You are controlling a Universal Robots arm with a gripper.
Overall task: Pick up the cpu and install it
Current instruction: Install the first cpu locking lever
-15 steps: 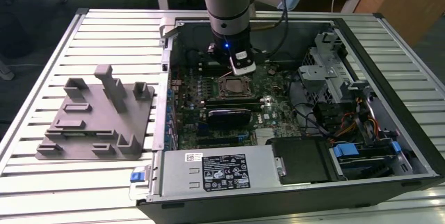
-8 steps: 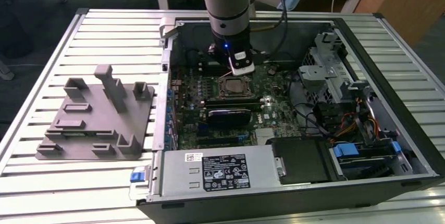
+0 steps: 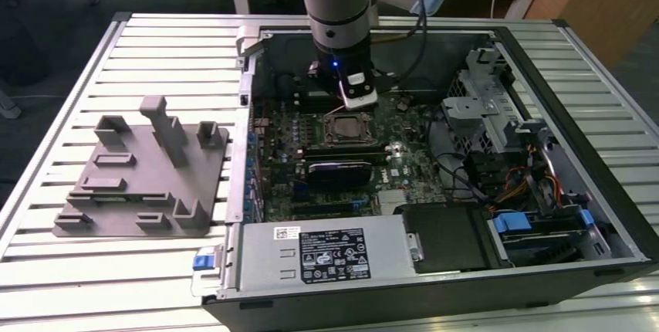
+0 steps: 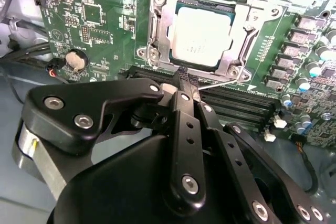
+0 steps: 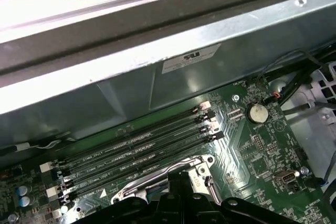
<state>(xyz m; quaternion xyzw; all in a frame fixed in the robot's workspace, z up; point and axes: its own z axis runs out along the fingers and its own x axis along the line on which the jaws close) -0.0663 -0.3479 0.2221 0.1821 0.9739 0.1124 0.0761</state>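
The cpu (image 4: 202, 36), a flat square chip with a silver-grey top, lies inside the socket frame (image 4: 157, 35) on the green motherboard (image 4: 100, 19). In the exterior view the cpu (image 3: 344, 127) sits mid-board inside the open computer case. My gripper (image 4: 187, 80) hangs just beside the socket, its black fingers (image 4: 181, 129) pressed together with nothing between them. The tips sit at the end of the thin metal lever (image 4: 226, 81); I cannot tell whether they touch it. The arm's gripper (image 3: 356, 100) stands just behind the socket in the exterior view.
Memory slots (image 5: 142, 153) run alongside the socket, near the case wall (image 5: 157, 72). A grey plastic fixture block (image 3: 144, 177) stands on the slatted table at the exterior view's left. The power supply (image 3: 319, 251), drive cages (image 3: 495, 93) and cables (image 3: 515, 185) crowd the case.
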